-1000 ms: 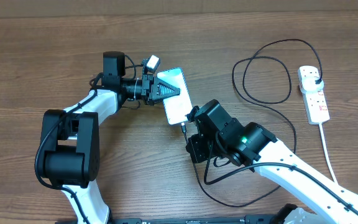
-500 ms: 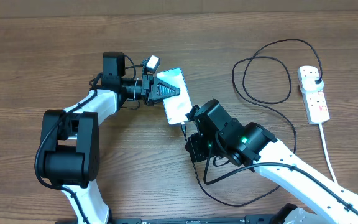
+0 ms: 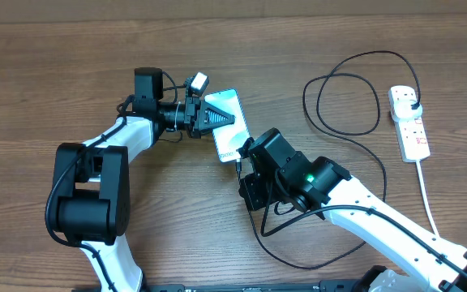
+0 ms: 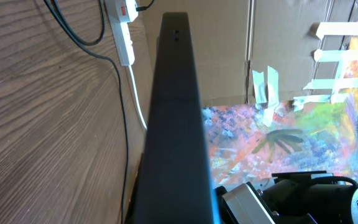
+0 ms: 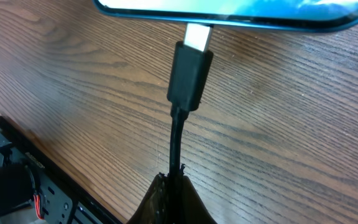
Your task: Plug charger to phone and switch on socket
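Tabletop (image 3: 39,73) unchanged; right fingers (image 5: 191,208) nudged charger (image 5: 190,68) closer to phone (image 3: 228,122).

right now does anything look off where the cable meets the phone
The charger's connector is only partly into the phone: bright metal shows between its black body and the phone's edge. It looks roughly in line, just not fully seated. Nothing else stands out.

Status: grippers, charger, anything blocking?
Left gripper shut on phone. Right gripper shut on charger, connector tip at phone port, metal showing. Nothing in the way.
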You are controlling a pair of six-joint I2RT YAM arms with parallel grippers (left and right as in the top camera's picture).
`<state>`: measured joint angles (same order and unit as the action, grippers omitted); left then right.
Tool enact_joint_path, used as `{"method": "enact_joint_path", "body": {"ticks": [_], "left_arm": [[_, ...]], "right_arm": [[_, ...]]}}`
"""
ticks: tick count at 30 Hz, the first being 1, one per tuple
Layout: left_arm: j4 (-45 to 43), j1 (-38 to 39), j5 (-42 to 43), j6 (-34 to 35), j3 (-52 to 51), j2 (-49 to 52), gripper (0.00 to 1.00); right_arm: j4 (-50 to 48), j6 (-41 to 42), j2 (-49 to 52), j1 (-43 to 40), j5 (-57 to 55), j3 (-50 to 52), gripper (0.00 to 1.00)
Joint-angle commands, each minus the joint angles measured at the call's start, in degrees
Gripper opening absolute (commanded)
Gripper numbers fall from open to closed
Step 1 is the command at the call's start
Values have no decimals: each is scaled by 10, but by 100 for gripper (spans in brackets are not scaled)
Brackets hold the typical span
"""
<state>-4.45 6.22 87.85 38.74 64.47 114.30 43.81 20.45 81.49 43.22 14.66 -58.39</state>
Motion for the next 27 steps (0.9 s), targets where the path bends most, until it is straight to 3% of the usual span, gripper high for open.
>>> {"method": "enact_joint_path", "body": {"ticks": [1,23,27], "left_arm": [[-1,-2,28,-40,9,-2,4],[-1,6,28,-67,9,-2,4],[-1,4,28,-66,9,-2,4]], "right_arm": [[-9,-13,-1,-2,-11,-2,4],[-30,-29,-4,-24,-41,-13,4],[-8,-27,-4,-24,-41,-13,10]]}}
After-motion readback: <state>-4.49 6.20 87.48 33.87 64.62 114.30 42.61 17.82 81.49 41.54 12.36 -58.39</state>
